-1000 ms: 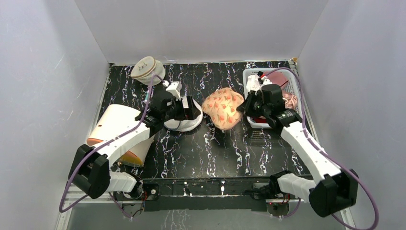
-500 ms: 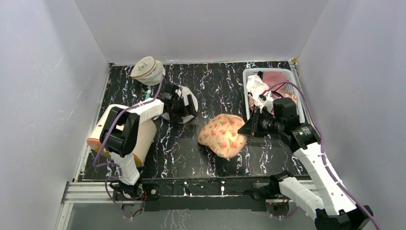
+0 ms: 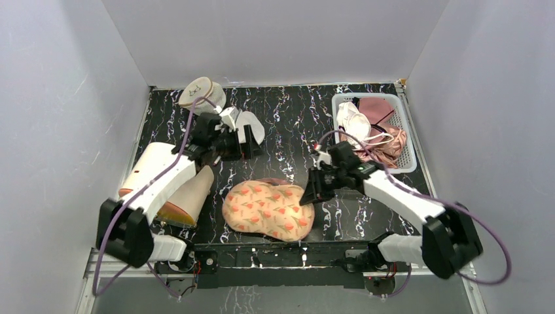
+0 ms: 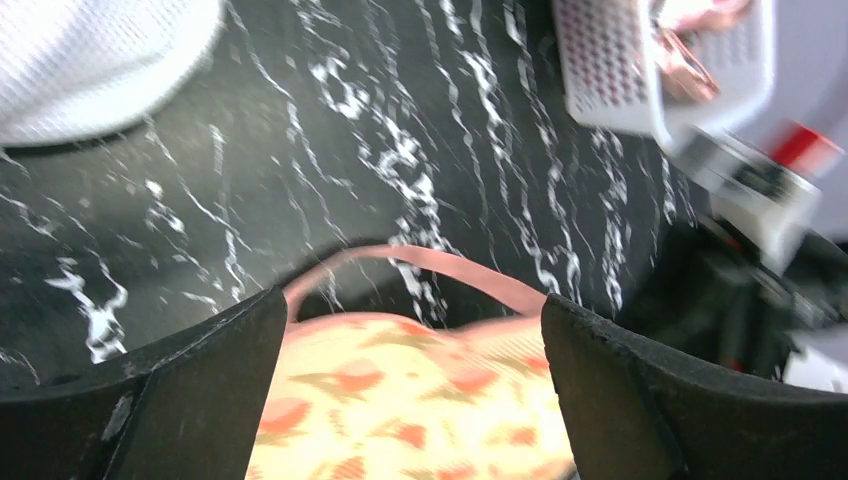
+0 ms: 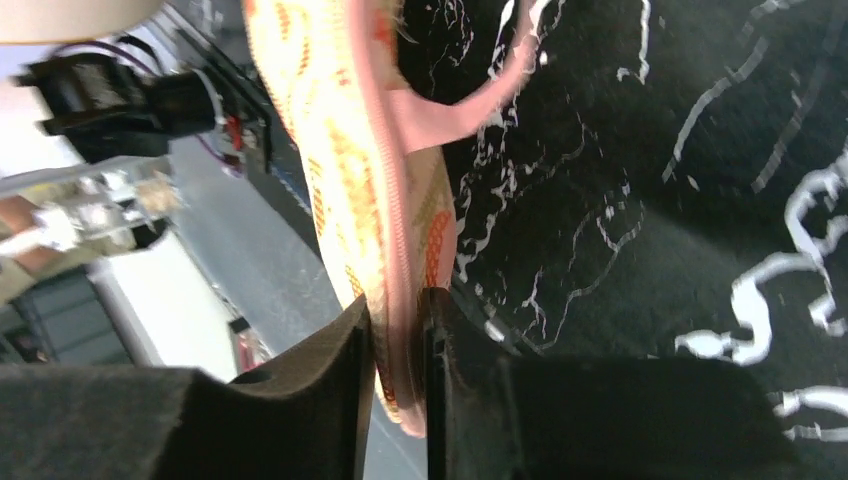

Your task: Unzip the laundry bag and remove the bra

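Laundry bag (image 3: pixel 268 209) lies long-ways left-to-right along the near tabletop (image 3: pixel 288 118), right jaws pinching its right-end zipper edge (image 5: pixel 385 250), left jaws spread wide, hanging behind its left half.

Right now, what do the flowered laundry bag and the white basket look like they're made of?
The laundry bag looks like soft matte fabric: printed, slumping flat, with a pink woven-looking zipper edge. The basket looks like rigid white plastic, probably moulded: smooth rim, walls pierced with regular small holes.
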`<state>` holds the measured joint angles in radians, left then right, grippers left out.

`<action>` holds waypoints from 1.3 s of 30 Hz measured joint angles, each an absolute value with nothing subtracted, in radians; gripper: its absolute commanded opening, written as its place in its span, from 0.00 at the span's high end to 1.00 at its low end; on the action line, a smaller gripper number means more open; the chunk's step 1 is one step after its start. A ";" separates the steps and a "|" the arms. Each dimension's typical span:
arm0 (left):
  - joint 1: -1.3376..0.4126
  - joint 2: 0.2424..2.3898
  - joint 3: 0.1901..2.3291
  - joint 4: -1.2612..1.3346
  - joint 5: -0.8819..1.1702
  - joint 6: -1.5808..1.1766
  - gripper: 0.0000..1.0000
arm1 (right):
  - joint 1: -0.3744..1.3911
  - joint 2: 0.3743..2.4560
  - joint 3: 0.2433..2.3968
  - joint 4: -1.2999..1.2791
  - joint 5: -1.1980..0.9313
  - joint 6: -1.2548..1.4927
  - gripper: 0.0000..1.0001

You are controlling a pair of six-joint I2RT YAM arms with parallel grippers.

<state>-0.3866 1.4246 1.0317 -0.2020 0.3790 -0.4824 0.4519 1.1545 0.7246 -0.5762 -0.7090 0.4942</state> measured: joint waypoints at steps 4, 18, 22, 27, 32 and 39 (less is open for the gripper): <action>-0.417 1.226 0.915 -0.204 0.429 -0.455 0.02 | 0.552 1.365 0.807 -0.491 -0.588 0.486 0.76; -0.708 1.124 0.807 -0.199 0.284 -0.262 0.03 | 0.463 1.706 1.136 -0.489 -0.187 0.350 0.03; -0.838 1.160 0.768 -0.146 0.168 -0.149 0.07 | 0.463 1.511 1.071 -0.514 -0.112 0.339 0.02; -1.019 1.315 0.769 -0.074 -0.010 -0.036 0.16 | 0.439 1.188 0.982 -0.509 0.003 0.342 0.02; -1.155 1.442 0.770 -0.041 -0.144 0.034 0.21 | 0.423 0.945 0.910 -0.490 0.064 0.340 0.02; -1.259 1.529 0.772 0.038 -0.263 0.122 0.31 | 0.424 0.735 0.887 -0.524 0.173 0.334 0.02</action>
<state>-1.2591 1.5291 0.7723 0.0376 -0.2634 0.1223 0.4240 0.7345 0.8871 -0.5243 0.1734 0.3344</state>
